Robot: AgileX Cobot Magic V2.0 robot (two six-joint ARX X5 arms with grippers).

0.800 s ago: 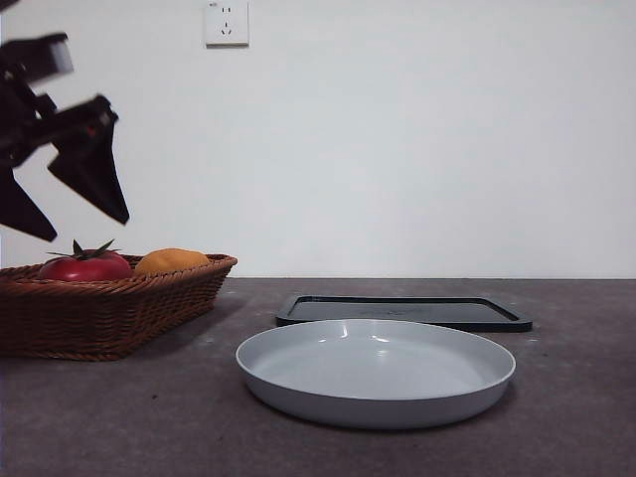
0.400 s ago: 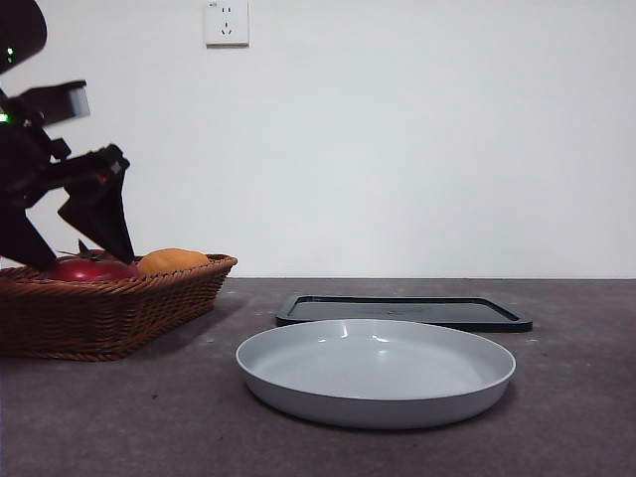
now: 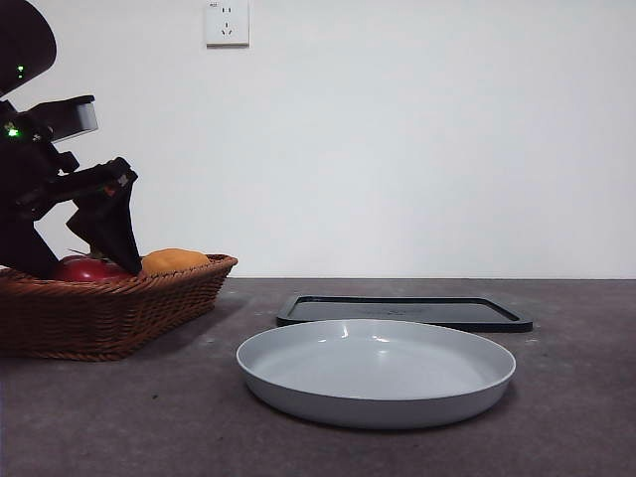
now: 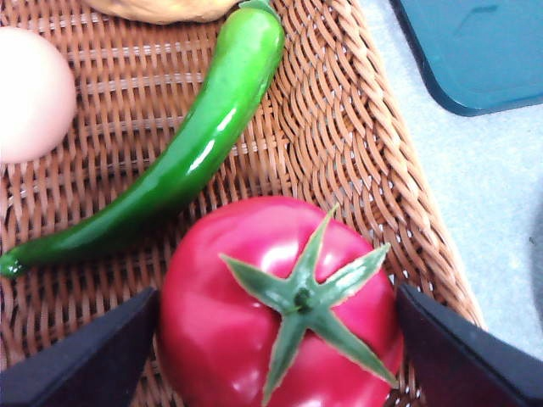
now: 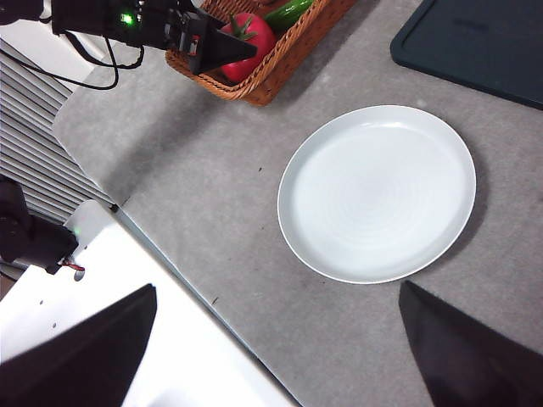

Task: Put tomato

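Note:
The tomato (image 4: 229, 314), glossy red with a green spiky stem, lies in the wicker basket (image 3: 109, 318) at the left of the table. It also shows in the front view (image 3: 87, 268) and in the right wrist view (image 5: 250, 36). My left gripper (image 4: 276, 352) is open and has come down over the basket. One jaw stands on each side of the tomato, touching it or almost touching it. In the front view the left gripper (image 3: 72, 248) is low over the basket rim. My right gripper (image 5: 280, 356) is open and empty, high above the table.
A grey plate (image 3: 298, 397) sits at the middle front, with a dark flat tray (image 3: 402, 310) behind it. The basket also holds a green pepper (image 4: 195, 153), an orange-yellow fruit (image 3: 174, 260) and a pale pinkish fruit (image 4: 30, 93).
My left gripper has come down and slightly to the right, from above the basket to the tomato, with its jaws open on either side of it. The tomato has shifted slightly to the right in the basket. Nothing else has moved.

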